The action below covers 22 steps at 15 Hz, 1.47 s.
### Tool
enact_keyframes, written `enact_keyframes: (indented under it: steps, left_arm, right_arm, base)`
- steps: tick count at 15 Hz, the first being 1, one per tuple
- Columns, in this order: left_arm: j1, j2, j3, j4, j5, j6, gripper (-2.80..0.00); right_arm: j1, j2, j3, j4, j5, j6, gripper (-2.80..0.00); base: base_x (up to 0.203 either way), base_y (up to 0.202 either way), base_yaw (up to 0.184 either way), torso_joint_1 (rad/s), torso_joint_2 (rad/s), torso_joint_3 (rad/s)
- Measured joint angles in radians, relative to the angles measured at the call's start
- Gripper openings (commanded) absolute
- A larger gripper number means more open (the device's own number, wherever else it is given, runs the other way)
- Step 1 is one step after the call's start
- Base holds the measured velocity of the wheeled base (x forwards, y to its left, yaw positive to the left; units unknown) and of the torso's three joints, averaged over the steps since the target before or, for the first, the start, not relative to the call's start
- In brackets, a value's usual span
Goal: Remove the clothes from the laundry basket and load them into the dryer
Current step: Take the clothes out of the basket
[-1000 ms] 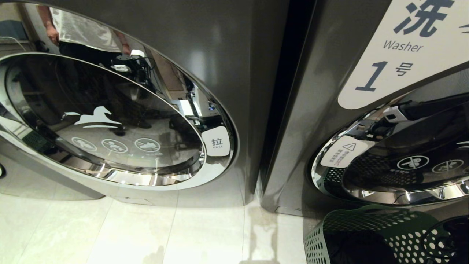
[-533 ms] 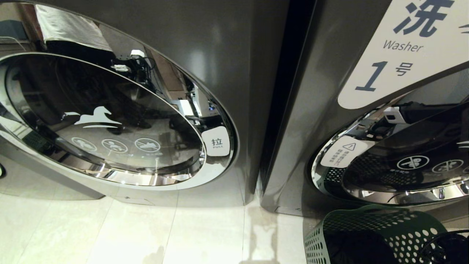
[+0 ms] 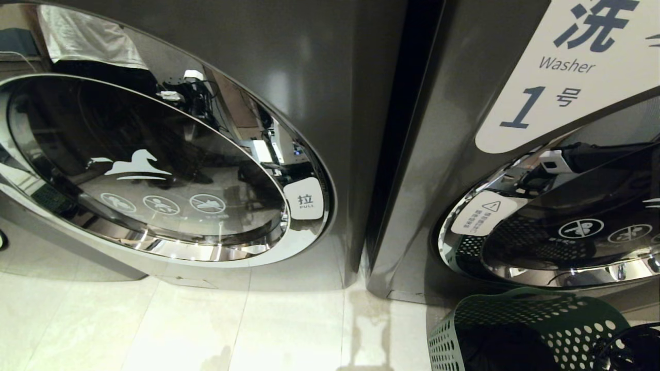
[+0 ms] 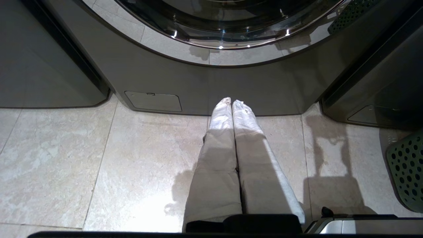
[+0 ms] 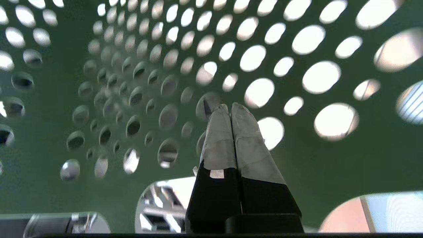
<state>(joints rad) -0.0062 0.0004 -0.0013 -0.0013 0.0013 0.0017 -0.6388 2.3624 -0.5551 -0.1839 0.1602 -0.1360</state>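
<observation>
In the head view, two dark grey front-loading machines stand side by side on pale floor tiles (image 3: pixel 180 330): the left one with a round, closed glass door (image 3: pixel 149 170) bearing a white pull tab (image 3: pixel 305 198), the right one labelled "Washer" on a white sign (image 3: pixel 572 67). The green perforated plastic laundry basket (image 3: pixel 521 330) sits on the floor before the right machine, with dark clothing (image 3: pixel 495 350) inside; neither arm is clearly seen here. In the left wrist view, the left gripper (image 4: pixel 232 103) hangs parked above the tiles, its white-wrapped fingers pressed together on nothing. In the right wrist view, the right gripper (image 5: pixel 229 108) is inside the basket, facing its holed green wall (image 5: pixel 99 99), fingers shut and empty. The step looks like the first reach for a garment; next, the fingers must open and find cloth.
</observation>
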Motion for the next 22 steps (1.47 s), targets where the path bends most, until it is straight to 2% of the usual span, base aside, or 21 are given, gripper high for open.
enact_keyframes:
  steps: [2,4,8,11,14,15,19,22]
  left_arm:
    - [0.000,0.000,0.000,0.000,0.000,0.000,-2.80]
    - [0.000,0.000,0.000,0.000,0.000,0.000,-2.80]
    - [0.000,0.000,0.000,0.000,0.000,0.000,-2.80]
    - [0.000,0.000,0.000,0.000,0.000,0.000,-2.80]
    - [0.000,0.000,0.001,0.000,0.000,0.000,-2.80]
    - [0.000,0.000,0.000,0.000,0.000,0.000,-2.80]
    - [0.000,0.000,0.001,0.000,0.000,0.000,-2.80]
    - [0.000,0.000,0.000,0.000,0.000,0.000,-2.80]
  right_arm:
    - [-0.029,0.014,-0.028,-0.022,0.000,-0.030,-2.80]
    - [-0.057,0.044,-0.048,-0.031,0.003,-0.111,-2.80]
    - [-0.067,0.088,-0.053,-0.032,0.016,-0.289,-2.80]
    - [-0.069,0.110,-0.053,-0.039,0.022,-0.457,-2.80]
    - [-0.079,0.133,-0.044,-0.105,0.028,-0.622,-2.80]
    - [-0.081,0.144,-0.038,-0.146,0.051,-0.671,-2.80]
    - [-0.112,0.189,-0.018,-0.252,0.247,-0.842,-2.80]
    - [-0.130,0.229,-0.034,-0.273,0.265,-1.011,-2.80]
  base:
    - [0.000,0.000,0.000,0.000,0.00,0.000]
    - [0.000,0.000,0.000,0.000,0.00,0.000]
    - [0.000,0.000,0.000,0.000,0.00,0.000]
    - [0.000,0.000,0.000,0.000,0.00,0.000]
    - [0.000,0.000,0.000,0.000,0.00,0.000]
    - [0.000,0.000,0.000,0.000,0.00,0.000]
    - [0.000,0.000,0.000,0.000,0.00,0.000]
    - [0.000,0.000,0.000,0.000,0.00,0.000]
